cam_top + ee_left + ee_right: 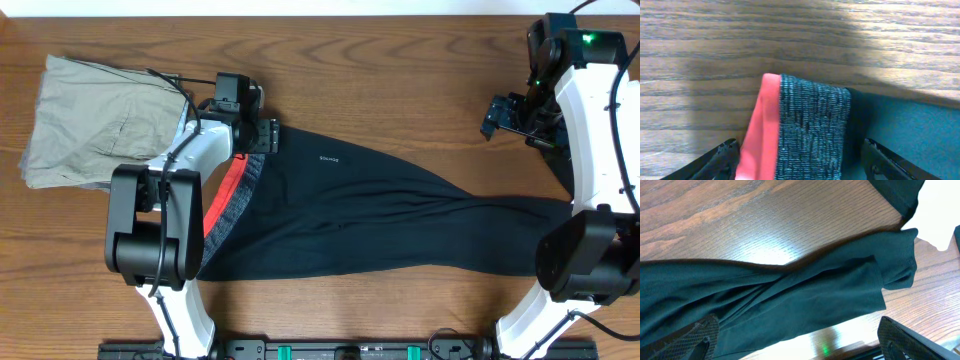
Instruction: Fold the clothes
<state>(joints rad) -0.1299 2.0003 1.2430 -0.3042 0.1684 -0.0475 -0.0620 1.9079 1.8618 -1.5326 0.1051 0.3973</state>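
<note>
Left tool (pixel 262 135) stands with jaws apart astride the upper corner of the red-and-grey waistband (pixel 805 125), not closed on it. From there the black leggings (pixel 380 215) lie flat on the bench (pixel 400 60), long axis running left to right, cuffs (pixel 895 275) at the right. Right tool (pixel 505 115), jaws wide and empty, hangs upper right, apart from the cuffs. I judge it nearer that end.
</note>
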